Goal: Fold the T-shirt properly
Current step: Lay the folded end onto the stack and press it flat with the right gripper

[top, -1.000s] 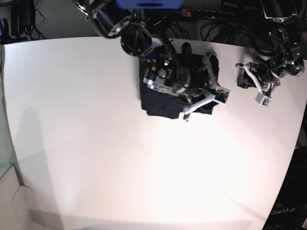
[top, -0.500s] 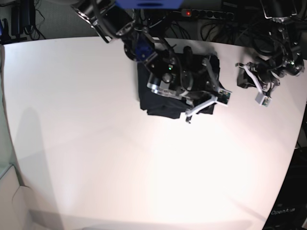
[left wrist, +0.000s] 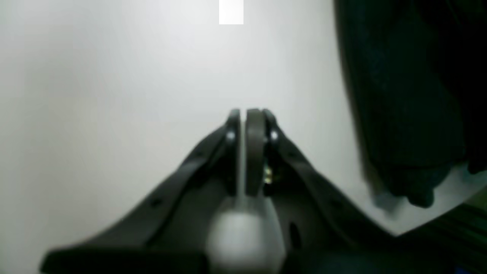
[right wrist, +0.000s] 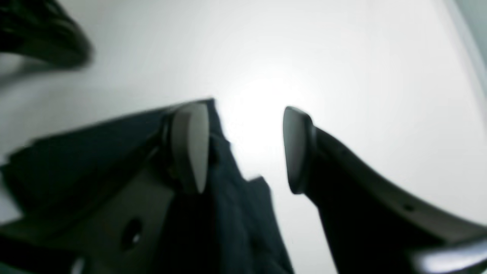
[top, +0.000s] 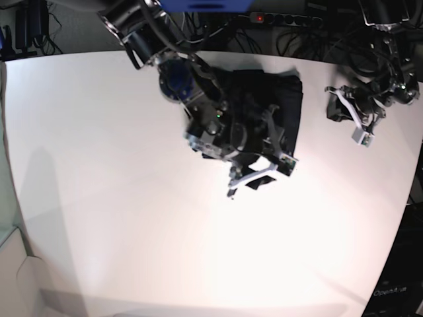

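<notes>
Lying folded into a compact dark bundle near the far edge of the smooth white surface (top: 119,198), the T-shirt (top: 287,99) is thin, soft, plain black cloth with no print. The right gripper (top: 254,173) hangs over its near edge with dark fingers spread; in the right wrist view a fold of the cloth (right wrist: 243,213) sits below and between them, not pinched. The left gripper (top: 353,122), matte black with fingers pressed together and nothing held, hovers just beside the shirt. "OpenArm" is faintly readable at the lower corner.
</notes>
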